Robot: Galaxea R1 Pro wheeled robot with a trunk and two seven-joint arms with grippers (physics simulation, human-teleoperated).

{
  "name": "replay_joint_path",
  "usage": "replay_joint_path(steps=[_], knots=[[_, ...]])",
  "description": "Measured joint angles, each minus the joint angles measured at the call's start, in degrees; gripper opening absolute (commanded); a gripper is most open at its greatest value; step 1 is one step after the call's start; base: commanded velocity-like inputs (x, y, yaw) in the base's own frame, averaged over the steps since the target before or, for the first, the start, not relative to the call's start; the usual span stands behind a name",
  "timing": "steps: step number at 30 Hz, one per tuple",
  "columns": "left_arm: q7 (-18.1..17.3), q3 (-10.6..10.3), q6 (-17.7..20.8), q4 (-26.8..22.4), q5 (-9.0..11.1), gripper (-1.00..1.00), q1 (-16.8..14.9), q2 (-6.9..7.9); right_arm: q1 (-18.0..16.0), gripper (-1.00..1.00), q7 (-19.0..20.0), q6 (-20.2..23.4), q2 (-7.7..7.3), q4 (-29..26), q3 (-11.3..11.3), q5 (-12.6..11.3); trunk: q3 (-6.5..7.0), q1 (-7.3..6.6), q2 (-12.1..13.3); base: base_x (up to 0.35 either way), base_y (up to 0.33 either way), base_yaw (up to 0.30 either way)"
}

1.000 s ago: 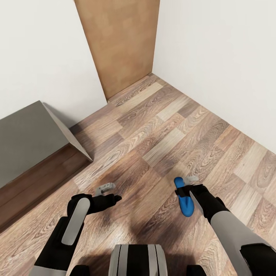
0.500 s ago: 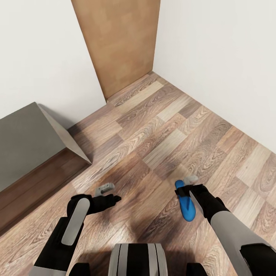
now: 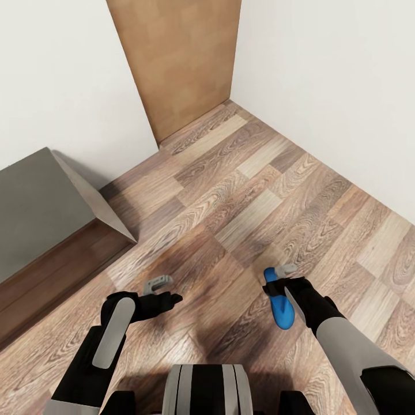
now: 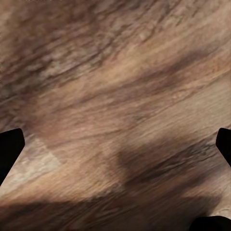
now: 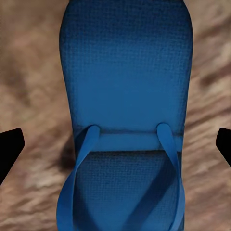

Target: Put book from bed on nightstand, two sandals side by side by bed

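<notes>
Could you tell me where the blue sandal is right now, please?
In the head view the sandal is at the right gripper, on the wood floor, well right of the bed.

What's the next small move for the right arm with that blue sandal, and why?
Probably go down and grip the sandal, then carry it left toward the bed and lower it beside the frame. The right tool seems open above it on bare floor, well away from the bed, while the left tool looks empty.

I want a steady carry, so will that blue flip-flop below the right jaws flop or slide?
The blue flip-flop looks thin and flat, so probably light and somewhat bendy. Its textured sole likely resists slipping. The thin straps look floppy.
</notes>
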Motion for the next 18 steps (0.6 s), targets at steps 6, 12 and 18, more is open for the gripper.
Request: replay_joint_path(steps=[6,12,18], knots=[[0.0,0.0,0.0,-0.1,0.0,1.00,0.0,0.05,0.0,1.00,0.0,0.0,0.07,0.0,0.0,0.0,0.00,0.00,0.0,0.000,0.000,0.000],[0.0,0.0,0.0,0.0,0.0,1.00,0.0,0.01,0.0,1.00,0.0,0.0,0.05,0.1,0.0,0.0,-0.88,0.11,-0.1,0.000,0.000,0.000],[0.0,0.0,0.0,0.0,0.0,1.00,0.0,0.00,0.0,1.00,0.8,0.6,0.09,-0.4,0.0,-0.7,-2.20,0.22,-0.1,0.000,0.000,0.000]])
